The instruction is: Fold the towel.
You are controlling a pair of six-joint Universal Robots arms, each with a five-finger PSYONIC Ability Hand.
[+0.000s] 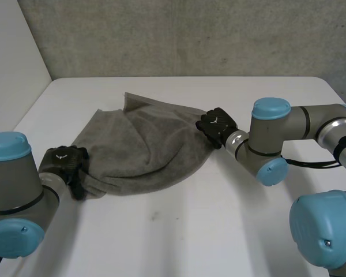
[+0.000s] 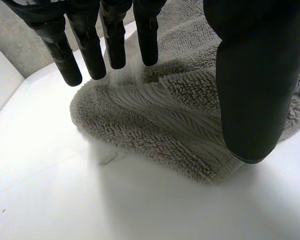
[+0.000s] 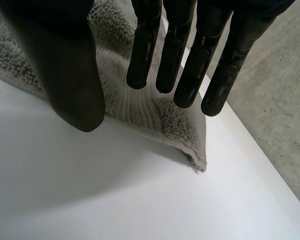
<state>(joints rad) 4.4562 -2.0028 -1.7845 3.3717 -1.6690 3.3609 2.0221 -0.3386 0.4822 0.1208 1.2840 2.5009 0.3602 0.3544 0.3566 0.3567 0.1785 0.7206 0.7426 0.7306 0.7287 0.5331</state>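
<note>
A grey towel (image 1: 144, 147) lies rumpled on the white table (image 1: 230, 225). My left hand (image 1: 66, 161) is over the towel's near left corner, its fingers (image 2: 87, 45) straight and apart from the thumb, gripping nothing. My right hand (image 1: 217, 126) is over the towel's right corner, its fingers (image 3: 190, 65) likewise straight and empty.

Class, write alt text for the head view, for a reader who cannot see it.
A rumpled grey towel lies on a white table. The left hand is at its near left corner, the right hand at its right edge.
</note>
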